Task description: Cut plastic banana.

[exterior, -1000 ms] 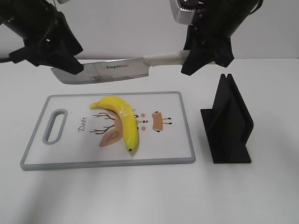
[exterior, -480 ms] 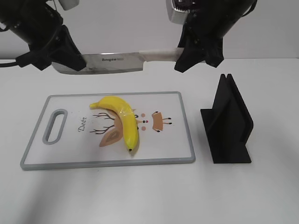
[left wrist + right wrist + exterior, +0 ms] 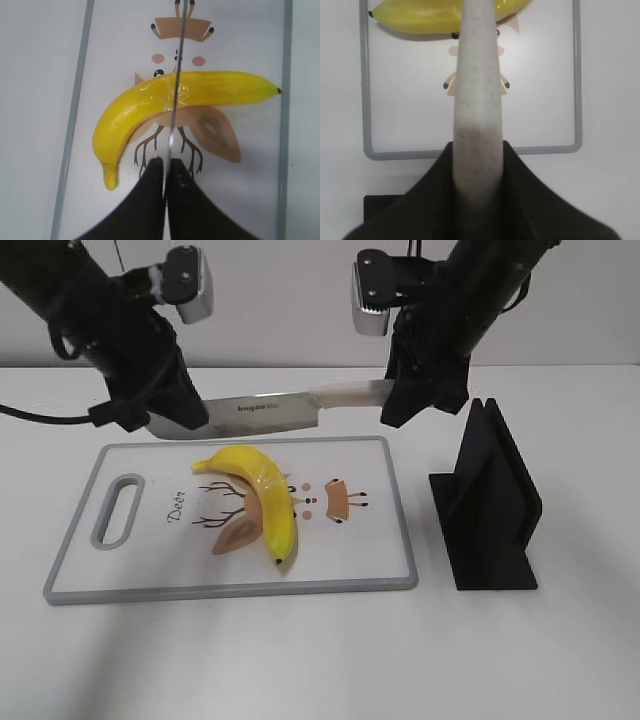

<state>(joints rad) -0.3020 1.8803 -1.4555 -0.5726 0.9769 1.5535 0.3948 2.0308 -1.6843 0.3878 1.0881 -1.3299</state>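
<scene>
The plastic banana point(image 3: 265, 495) lies bright yellow and curved on the cutting board point(image 3: 150, 545), dark tip toward the front. A knife point(image 3: 255, 410) with a pale handle point(image 3: 350, 393) hangs level above the board's far edge. My left gripper point(image 3: 172, 420) is shut on the blade's tip end. My right gripper point(image 3: 400, 400) is shut on the handle. In the left wrist view the blade's thin edge point(image 3: 175, 90) runs across the middle of the banana point(image 3: 145, 102), ahead of the left gripper point(image 3: 165, 162). In the right wrist view the handle point(image 3: 476, 95) covers part of the banana point(image 3: 415, 17).
A black slotted knife stand point(image 3: 490, 505) stands on the white table to the right of the board. The board has a grey rim point(image 3: 470, 151) and a handle slot point(image 3: 117, 510) at its left end. The stand's corner shows in the right wrist view point(image 3: 377, 207).
The knife, held by both grippers, has come down and shifted to the right, closer to the board and the banana. The banana has not moved.
</scene>
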